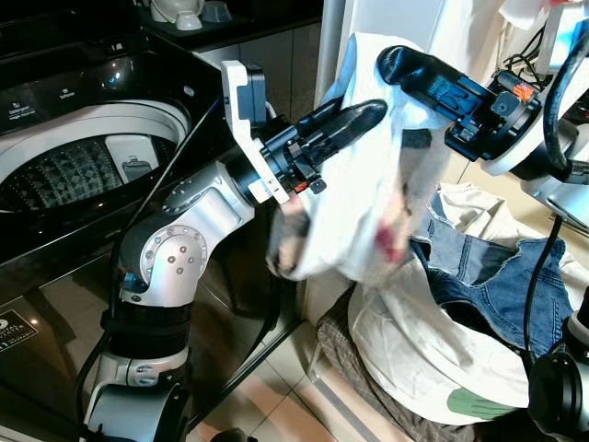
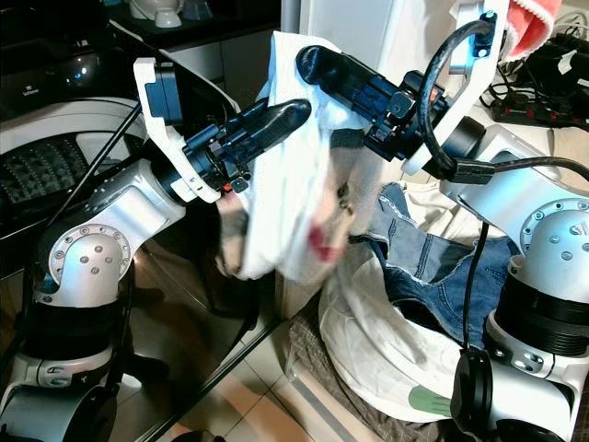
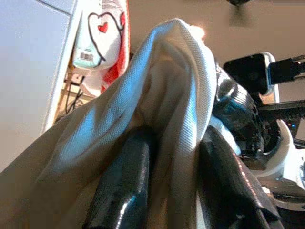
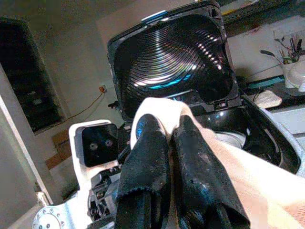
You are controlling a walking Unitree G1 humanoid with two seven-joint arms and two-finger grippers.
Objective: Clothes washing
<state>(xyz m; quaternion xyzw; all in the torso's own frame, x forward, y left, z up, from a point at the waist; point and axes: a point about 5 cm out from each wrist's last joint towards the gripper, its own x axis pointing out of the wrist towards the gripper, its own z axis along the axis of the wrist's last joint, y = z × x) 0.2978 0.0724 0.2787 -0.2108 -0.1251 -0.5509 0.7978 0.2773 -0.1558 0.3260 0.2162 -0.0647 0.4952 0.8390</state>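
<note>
A white shirt (image 1: 368, 175), held aloft between washer (image 1: 83, 166) and laundry pile (image 1: 442, 322), is pinched by both the left gripper (image 1: 354, 120) and the right gripper (image 1: 405, 64); being soft, light and floppy, it is best gripped at bunched folds.

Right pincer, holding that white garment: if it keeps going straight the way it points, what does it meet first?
Probably the washer's raised lid, across the white garment; the left pincer and its wrist camera lie off to the side. Depth is uncertain.

Two claws: left claw (image 1: 354, 118), right claw (image 1: 405, 63); one white garment (image 1: 363, 198); one washing machine (image 1: 83, 157).
</note>
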